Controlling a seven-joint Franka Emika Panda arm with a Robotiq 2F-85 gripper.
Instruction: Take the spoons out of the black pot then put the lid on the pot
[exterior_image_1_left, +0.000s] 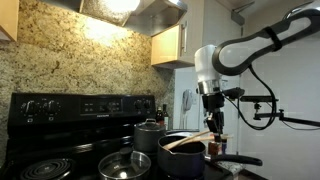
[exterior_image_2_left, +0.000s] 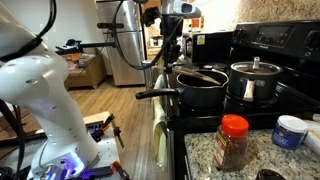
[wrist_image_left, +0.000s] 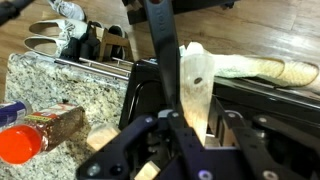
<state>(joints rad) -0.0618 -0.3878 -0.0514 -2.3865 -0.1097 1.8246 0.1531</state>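
The black pot (exterior_image_1_left: 184, 158) stands on the stove's front burner; it shows in both exterior views (exterior_image_2_left: 201, 88), its long handle (exterior_image_2_left: 158, 94) pointing off the stove. One wooden spoon (exterior_image_1_left: 188, 142) lies across the pot's inside (exterior_image_2_left: 205, 75). My gripper (wrist_image_left: 196, 128) is shut on a second wooden spoon (wrist_image_left: 196, 80), held at a low slant with its far end in the pot. The glass lid (exterior_image_1_left: 125, 165) lies on the stovetop beside the pot.
A smaller grey pot with a knobbed lid (exterior_image_2_left: 253, 80) stands behind the black pot. A red-capped spice jar (exterior_image_2_left: 232, 142) and a white-lidded blue tub (exterior_image_2_left: 290, 131) stand on the granite counter (wrist_image_left: 70, 90). A pale towel (wrist_image_left: 262, 68) hangs on the oven front.
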